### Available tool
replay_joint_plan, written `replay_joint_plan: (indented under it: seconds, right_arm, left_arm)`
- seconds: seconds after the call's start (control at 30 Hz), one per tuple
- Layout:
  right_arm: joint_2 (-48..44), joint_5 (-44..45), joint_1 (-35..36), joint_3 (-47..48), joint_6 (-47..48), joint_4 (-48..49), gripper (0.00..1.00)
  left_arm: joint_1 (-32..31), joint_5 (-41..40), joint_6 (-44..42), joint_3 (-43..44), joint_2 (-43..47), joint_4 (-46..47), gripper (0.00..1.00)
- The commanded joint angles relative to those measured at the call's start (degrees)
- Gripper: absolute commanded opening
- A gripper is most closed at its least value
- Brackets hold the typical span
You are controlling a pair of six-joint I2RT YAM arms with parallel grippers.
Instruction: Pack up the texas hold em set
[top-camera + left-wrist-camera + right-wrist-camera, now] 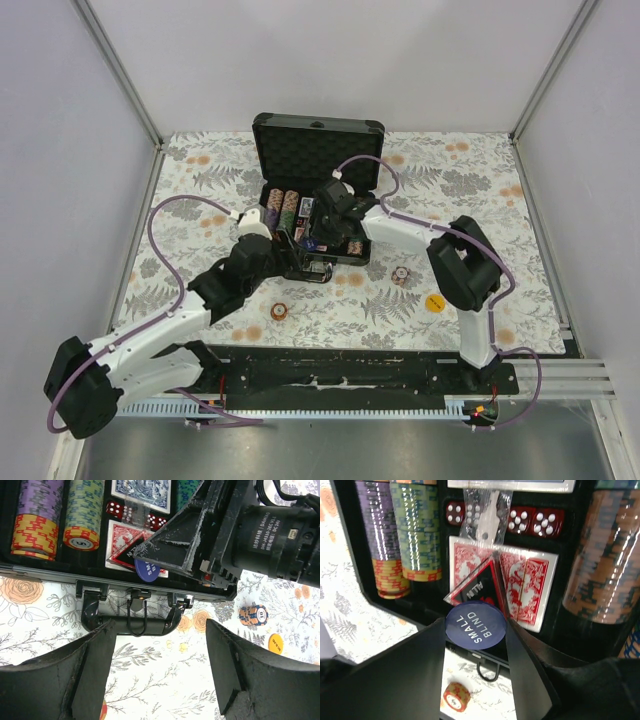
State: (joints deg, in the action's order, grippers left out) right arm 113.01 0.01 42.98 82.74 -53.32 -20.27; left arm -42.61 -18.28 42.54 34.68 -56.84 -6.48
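Texas hold em case lies open at the far middle of the bench, lid raised. Striped chips fill its left slots. Red dice and a red card deck sit mid-case, with a triangular button on the deck. The right claw is partly closed, pinching a blue round button over the deck's near edge. The left claw gapes wide and empty, just near of the case handle. A loose chip stack lies near-left of the case, a second chip stack near-right, and a yellow disc beside that.
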Motion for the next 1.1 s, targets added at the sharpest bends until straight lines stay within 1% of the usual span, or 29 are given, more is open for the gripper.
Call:
replay_joint_plan:
  seconds: [0.0, 0.17, 0.33, 0.47, 0.7, 0.83, 0.97, 1.07]
  right_arm:
    - [2.64, 4.29, 0.52, 4.62, 4.36, 0.23, 0.54]
    - [4.76, 5.52, 1.84, 6.47, 6.38, -1.34, 0.55]
    - [4.59, 7.28, 2.54, 7.7, 7.26, -3.98, 0.66]
    - [3.36, 8.69, 2.55, 8.93, 8.67, -6.27, 0.7]
    - [-5.24, 9.04, 2.55, 7.0, 11.57, -9.43, 0.7]
    - [-11.39, 7.29, 2.63, 3.14, 13.85, -12.33, 0.68]
    - [-18.25, 6.05, 2.55, -1.87, 16.14, -17.42, 0.66]
    - [-23.61, 9.64, 2.46, -6.43, 15.8, -22.16, 0.68]
  left_arm:
    - [-0.28, -2.99, 0.7, 1.1, 1.9, -1.17, 0.79]
    - [-0.19, -3.34, 0.7, 0.83, 2.87, -2.13, 0.79]
    - [-0.19, -3.51, 0.7, 0.57, 3.93, -2.83, 0.79]
    - [-0.19, -3.95, 0.7, 0.83, 5.16, -4.5, 0.8]
    - [-0.28, -5.62, 1.84, 1.71, 8.67, -9.59, 0.8]
    - [-0.19, -5.54, 3.07, 2.32, 9.82, -12.41, 0.8]
    - [-0.19, -4.57, 4.12, 3.2, 10.26, -15.57, 0.8]
    - [-0.19, -4.13, 4.91, 3.99, 10.43, -17.95, 0.8]
